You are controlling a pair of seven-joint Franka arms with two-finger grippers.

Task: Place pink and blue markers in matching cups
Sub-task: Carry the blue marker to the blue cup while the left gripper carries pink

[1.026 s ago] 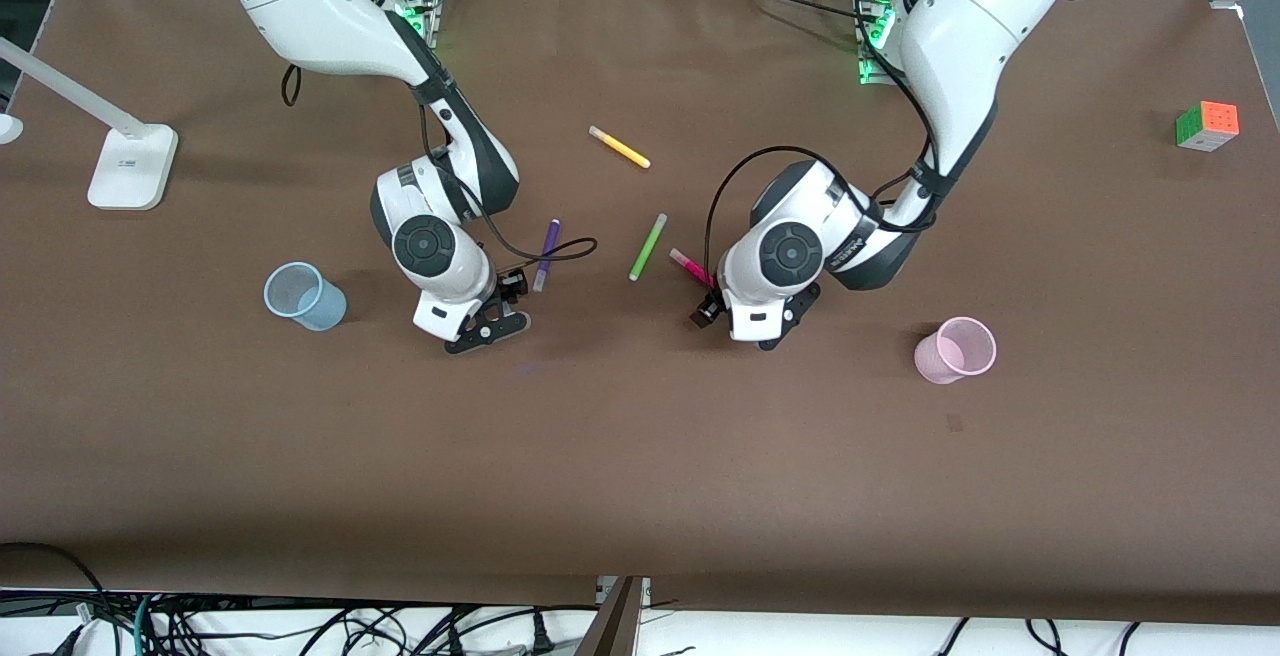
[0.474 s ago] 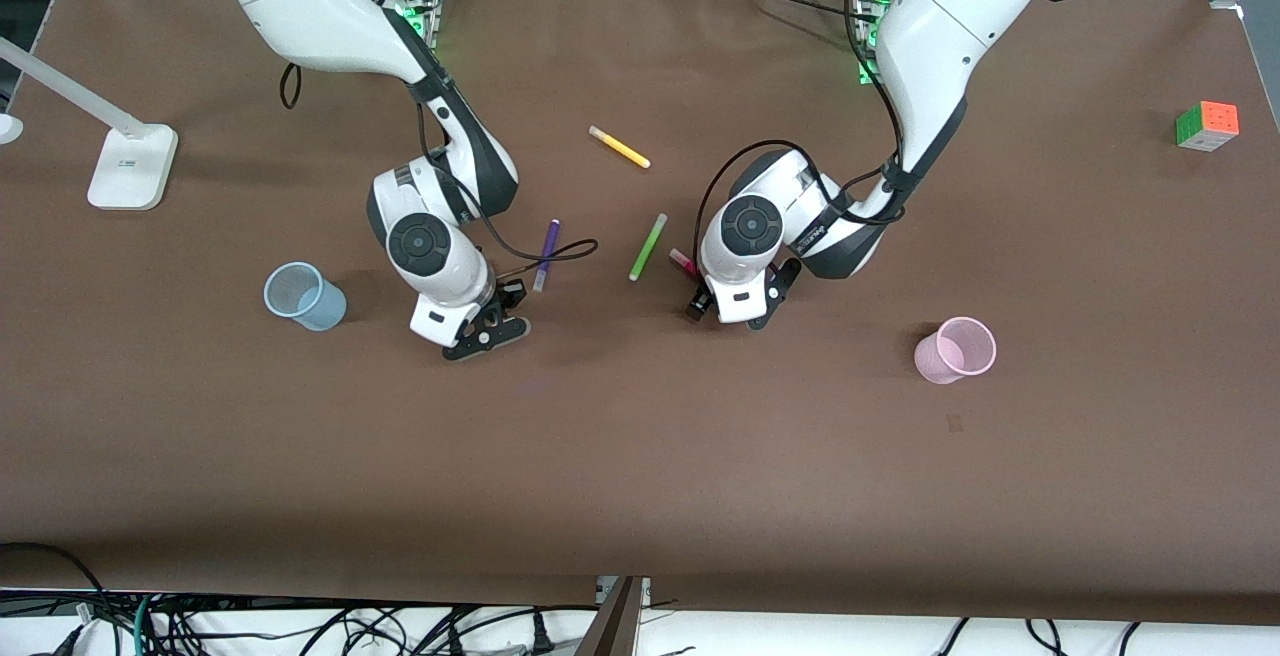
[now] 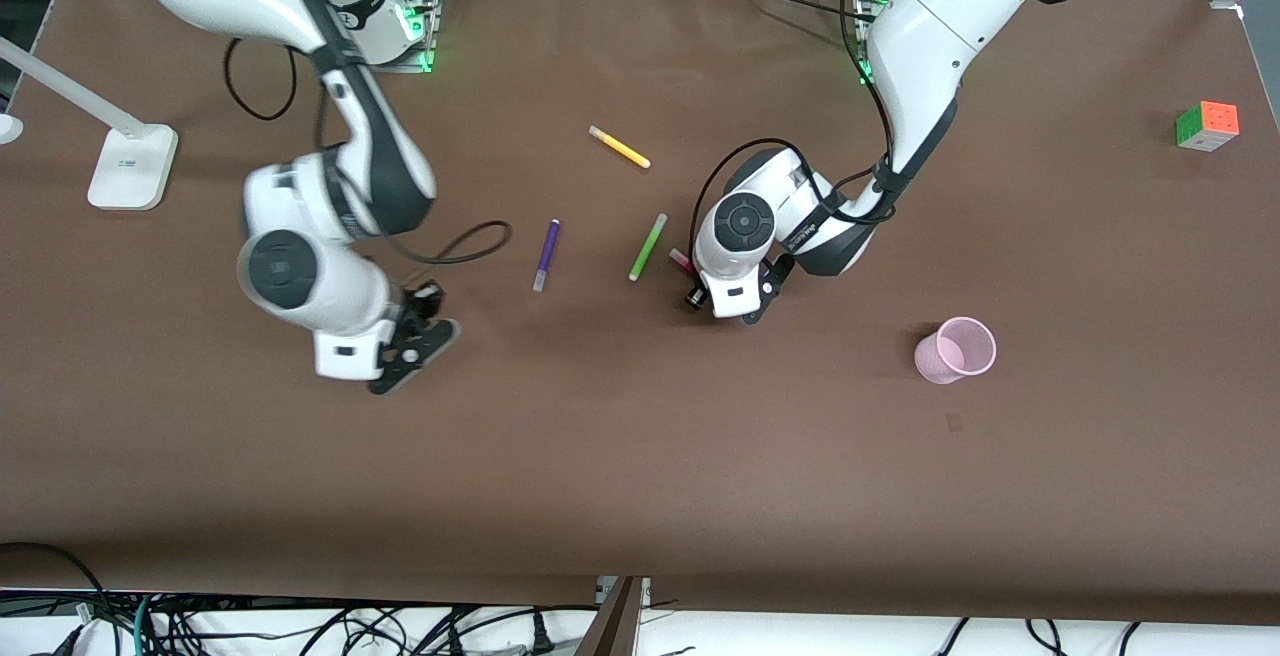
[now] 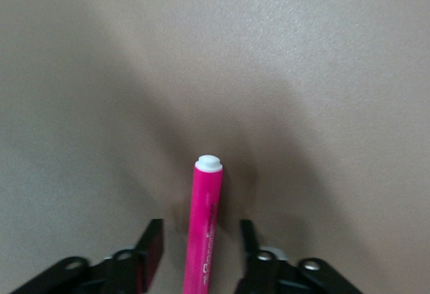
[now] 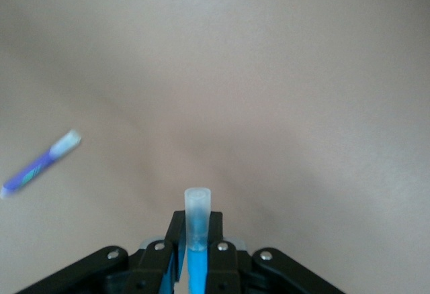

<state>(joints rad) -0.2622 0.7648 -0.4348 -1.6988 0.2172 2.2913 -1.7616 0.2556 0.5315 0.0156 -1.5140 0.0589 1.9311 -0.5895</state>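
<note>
My right gripper (image 3: pixel 405 356) is shut on the blue marker (image 5: pixel 197 230), whose greyish end sticks out past the fingers in the right wrist view, above bare table. The light blue cup is hidden under the right arm in the front view. My left gripper (image 3: pixel 728 304) is open and low over the pink marker (image 3: pixel 680 258). In the left wrist view the pink marker (image 4: pixel 206 233) lies on the table between the two spread fingers (image 4: pixel 151 240), pale end pointing away. The pink cup (image 3: pixel 955 349) stands upright, nearer the front camera, toward the left arm's end.
A purple marker (image 3: pixel 546 254), a lime green marker (image 3: pixel 648 247) and a yellow marker (image 3: pixel 619 147) lie mid-table between the arms. A colour cube (image 3: pixel 1207 125) sits at the left arm's end. A white lamp base (image 3: pixel 132 166) stands at the right arm's end.
My right arm has swung toward its own end of the table with the blue marker and now covers the blue cup. My left gripper has shifted a little along the pink marker toward the green marker.
</note>
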